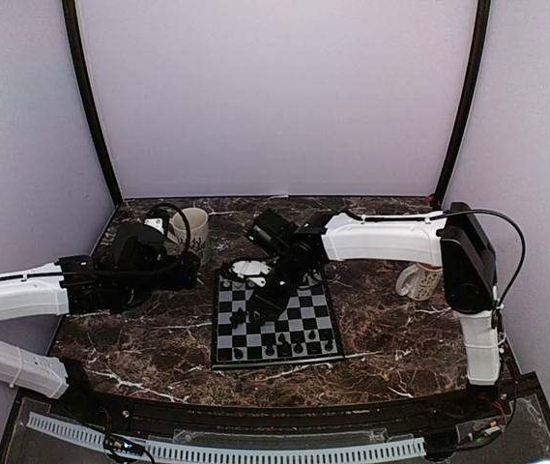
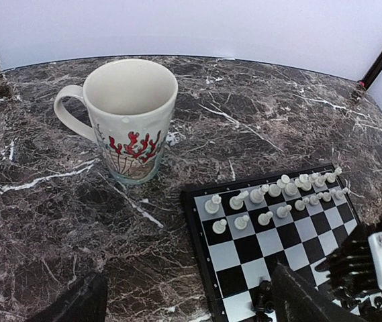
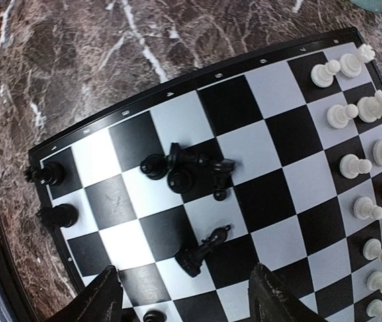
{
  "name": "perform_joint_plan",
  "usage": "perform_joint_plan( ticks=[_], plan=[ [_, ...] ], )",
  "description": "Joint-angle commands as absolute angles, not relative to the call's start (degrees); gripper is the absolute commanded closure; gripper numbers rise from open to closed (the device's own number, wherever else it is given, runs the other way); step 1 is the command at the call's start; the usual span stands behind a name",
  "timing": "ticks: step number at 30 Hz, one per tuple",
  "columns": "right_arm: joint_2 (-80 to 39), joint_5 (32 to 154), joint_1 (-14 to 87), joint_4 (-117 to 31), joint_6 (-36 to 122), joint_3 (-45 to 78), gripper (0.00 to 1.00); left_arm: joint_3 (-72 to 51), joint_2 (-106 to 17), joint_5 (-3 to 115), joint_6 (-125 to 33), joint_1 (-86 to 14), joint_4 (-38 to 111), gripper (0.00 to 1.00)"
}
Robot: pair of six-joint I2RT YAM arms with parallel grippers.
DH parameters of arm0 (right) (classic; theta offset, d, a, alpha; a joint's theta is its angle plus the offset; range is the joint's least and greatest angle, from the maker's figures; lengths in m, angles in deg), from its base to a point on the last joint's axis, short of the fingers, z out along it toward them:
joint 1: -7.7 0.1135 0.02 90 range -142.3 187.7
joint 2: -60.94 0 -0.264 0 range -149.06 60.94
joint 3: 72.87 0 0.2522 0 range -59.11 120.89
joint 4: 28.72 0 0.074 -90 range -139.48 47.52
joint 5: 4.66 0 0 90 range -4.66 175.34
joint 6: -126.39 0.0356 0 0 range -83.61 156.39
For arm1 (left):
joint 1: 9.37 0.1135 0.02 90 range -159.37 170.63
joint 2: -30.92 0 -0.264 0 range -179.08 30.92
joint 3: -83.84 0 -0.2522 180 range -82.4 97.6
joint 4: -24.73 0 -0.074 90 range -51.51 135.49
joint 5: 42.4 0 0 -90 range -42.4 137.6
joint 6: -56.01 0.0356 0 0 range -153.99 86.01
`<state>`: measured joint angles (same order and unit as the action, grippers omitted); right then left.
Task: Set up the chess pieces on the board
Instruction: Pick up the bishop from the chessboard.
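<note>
The board (image 1: 279, 362) lies mid-table. In the right wrist view, several black pieces lie toppled in a cluster (image 3: 184, 168) on the board (image 3: 271, 87), and one more black piece (image 3: 204, 251) lies on its side closer to my fingers. Two black pieces (image 3: 51, 176) stand at the board's left edge. White pieces (image 3: 358, 107) stand in two rows at the right, and they also show in the left wrist view (image 2: 271, 198). My right gripper (image 3: 187, 302) hovers open over the lying piece. My left gripper (image 2: 191, 308) is open and empty, at the board's (image 2: 234, 255) left edge.
A white mug with a red coral pattern (image 2: 133, 114) stands behind the left gripper, also in the top view (image 1: 192, 230). A second mug (image 1: 419, 280) stands right of the board by the right arm. A small white part of my right gripper shows over the board's far edge.
</note>
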<state>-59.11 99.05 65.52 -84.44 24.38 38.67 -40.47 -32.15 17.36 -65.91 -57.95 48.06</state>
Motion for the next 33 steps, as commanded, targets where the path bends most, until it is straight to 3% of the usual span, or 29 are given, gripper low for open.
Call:
perform_joint_plan(
  ticks=[1, 9, 16, 33],
  plan=[
    [-62.02, 92.39, 66.72, -83.49, 27.77, 42.92, 0.35, -40.07, -33.00, 20.53, -65.69, -57.71, 48.16, 0.14],
    [-66.57, 89.27, 67.20, -85.53, 28.66, 46.06, 0.40, -38.86, -36.25, 23.72, -65.61, -57.71, 48.06, 0.16],
    [-66.77, 90.22, 67.20, -85.80, 27.79, 43.83, 0.50, -39.40, -36.79, 24.41, -65.61, -57.72, 47.04, 0.16],
    [-64.13, 89.67, 66.94, -86.30, 26.01, 38.90, 0.55, -39.94, -37.39, 27.62, -64.24, -57.71, 44.06, 0.17]
  ],
)
